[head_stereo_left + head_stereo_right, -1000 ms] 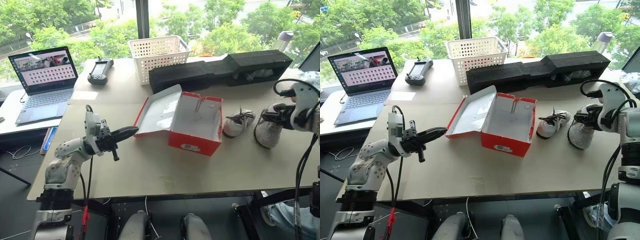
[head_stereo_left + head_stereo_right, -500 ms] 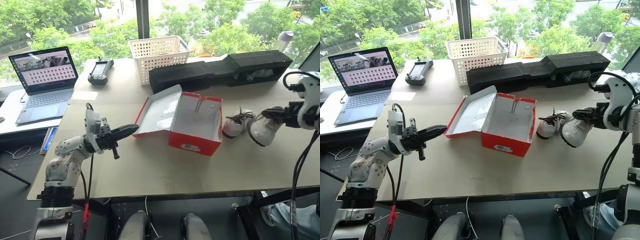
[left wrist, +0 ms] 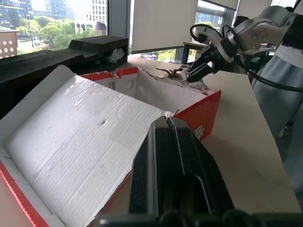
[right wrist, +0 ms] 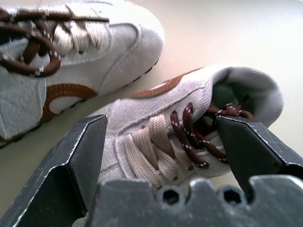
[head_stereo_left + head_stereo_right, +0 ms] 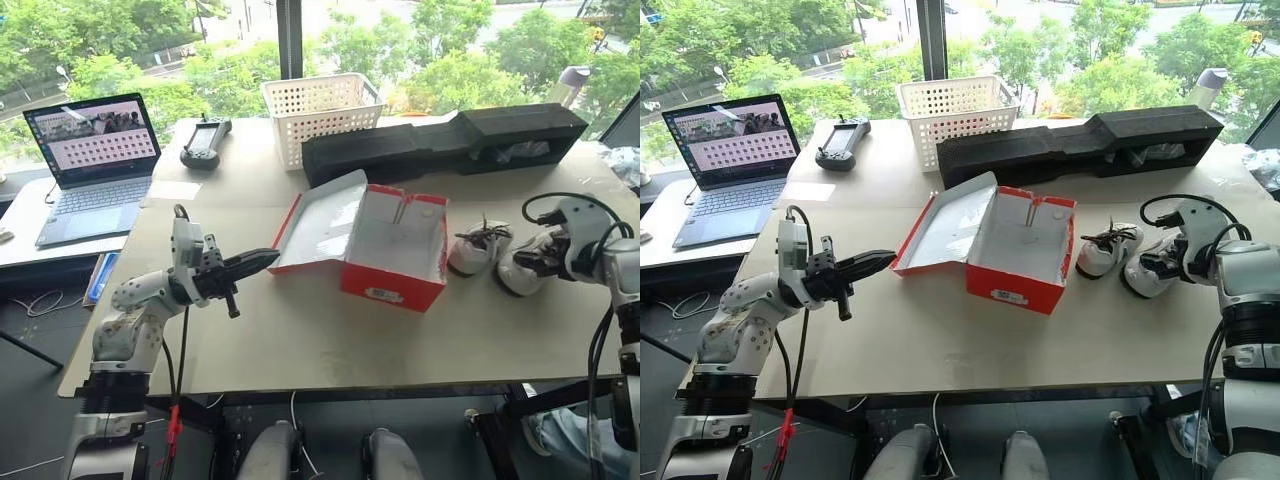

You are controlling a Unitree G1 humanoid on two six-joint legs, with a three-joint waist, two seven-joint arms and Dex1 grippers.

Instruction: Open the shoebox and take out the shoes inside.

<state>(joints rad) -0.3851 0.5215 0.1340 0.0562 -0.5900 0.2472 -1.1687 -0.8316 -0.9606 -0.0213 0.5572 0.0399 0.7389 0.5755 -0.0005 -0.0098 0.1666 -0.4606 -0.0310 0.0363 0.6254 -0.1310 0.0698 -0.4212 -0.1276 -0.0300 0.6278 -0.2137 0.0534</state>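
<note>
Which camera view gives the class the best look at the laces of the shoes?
The right wrist view: both shoes show close up, dark laces and eyelets plain, between the open right gripper fingers. The eye views show the pair small on the table beside the shoebox. The left wrist view shows just a glimpse beyond the box.

Head pair: set high, facing forward and down over the whole bench [image 5: 300,330], from laptop [image 5: 92,148] to shoes [image 5: 505,258], at middle range; nearly the same scene in both, slightly offset sideways. Left wrist: low, close behind the left tool [image 3: 169,124], facing across the open shoebox [image 3: 90,142] toward the right tool [image 3: 201,71] beyond. Right wrist: very close above the shoes, looking down between the spread fingers [image 4: 80,146] of that tool. Shared by all four: the shoes; shoebox shared by head pair and left wrist.
</note>
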